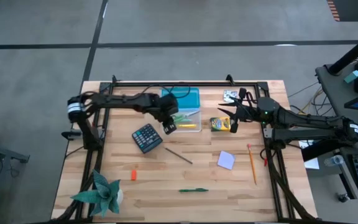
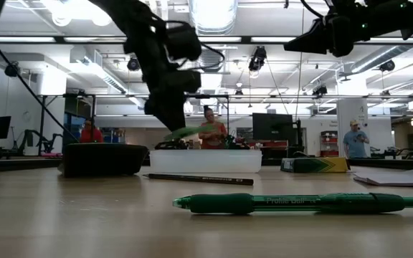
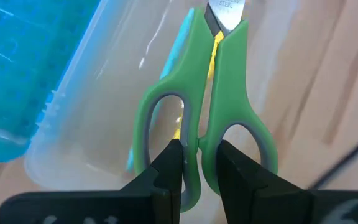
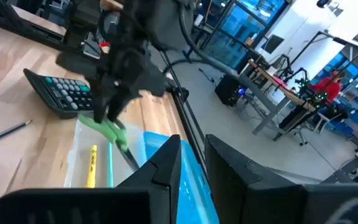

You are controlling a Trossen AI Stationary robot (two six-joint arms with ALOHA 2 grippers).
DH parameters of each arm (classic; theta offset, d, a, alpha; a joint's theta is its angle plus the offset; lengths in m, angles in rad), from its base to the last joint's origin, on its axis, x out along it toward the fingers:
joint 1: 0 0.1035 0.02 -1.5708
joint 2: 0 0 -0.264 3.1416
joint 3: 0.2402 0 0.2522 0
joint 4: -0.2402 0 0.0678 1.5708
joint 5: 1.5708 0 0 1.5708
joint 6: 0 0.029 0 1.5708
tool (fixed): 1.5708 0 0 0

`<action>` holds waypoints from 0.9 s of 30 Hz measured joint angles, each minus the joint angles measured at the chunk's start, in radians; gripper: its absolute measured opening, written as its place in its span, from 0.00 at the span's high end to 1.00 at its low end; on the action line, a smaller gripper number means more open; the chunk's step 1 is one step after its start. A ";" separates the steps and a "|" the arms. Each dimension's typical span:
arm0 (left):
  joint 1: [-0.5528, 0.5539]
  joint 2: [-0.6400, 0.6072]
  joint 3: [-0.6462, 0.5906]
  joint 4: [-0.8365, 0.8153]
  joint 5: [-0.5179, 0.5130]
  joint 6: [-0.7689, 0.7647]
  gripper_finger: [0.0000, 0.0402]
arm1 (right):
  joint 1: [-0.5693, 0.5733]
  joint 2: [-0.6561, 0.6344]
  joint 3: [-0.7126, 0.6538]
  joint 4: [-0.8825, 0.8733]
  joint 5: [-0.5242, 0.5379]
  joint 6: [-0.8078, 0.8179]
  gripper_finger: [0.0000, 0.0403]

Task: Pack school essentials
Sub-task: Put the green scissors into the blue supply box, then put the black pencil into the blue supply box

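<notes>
the left gripper (image 3: 192, 163) hangs over the clear plastic box (image 1: 188, 119), its fingers pinched narrow on the handles of the green-handled scissors (image 3: 205, 106), which point sideways over the box; the blade carries stamped writing that seems to end in "steel", though most of it is cut off. in the box lie a yellow pencil (image 4: 92, 165) and a teal pen (image 3: 174, 55), and its blue lid (image 1: 186, 98) sits just behind it. the right gripper (image 4: 192, 163) hovers high near the table's far right side, its fingers narrow with nothing between them. on the table are a calculator (image 1: 146, 137), a dark pencil (image 1: 178, 155), the crayon pack (image 1: 220, 124), a lavender note pad (image 1: 226, 160), an orange pencil (image 1: 252, 164), an orange eraser (image 1: 133, 175) and a green pen (image 2: 300, 203) whose barrel reads roughly "profile gel". a green plant (image 1: 103, 191) stands at the near left corner.
</notes>
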 joint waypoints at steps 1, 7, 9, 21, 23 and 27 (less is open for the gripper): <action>0.006 0.020 0.018 -0.016 0.000 0.025 0.87 | 0.000 0.000 0.000 0.000 0.000 0.010 0.84; 0.032 0.080 0.078 -0.083 -0.009 0.142 0.87 | 0.000 0.002 0.000 -0.027 0.000 0.034 0.84; 0.035 0.086 0.078 -0.086 -0.014 0.195 0.87 | 0.000 0.002 0.000 -0.033 0.000 0.041 0.84; 0.035 0.089 0.073 -0.083 -0.162 0.260 0.49 | 0.000 0.003 0.000 -0.061 0.000 0.097 0.84; 0.034 0.081 0.073 -0.083 -0.162 0.260 0.44 | 0.000 0.003 0.000 -0.074 0.000 0.103 0.84; 0.025 0.050 0.073 -0.084 -0.162 0.256 0.40 | 0.000 0.003 -0.001 -0.104 0.000 0.141 0.84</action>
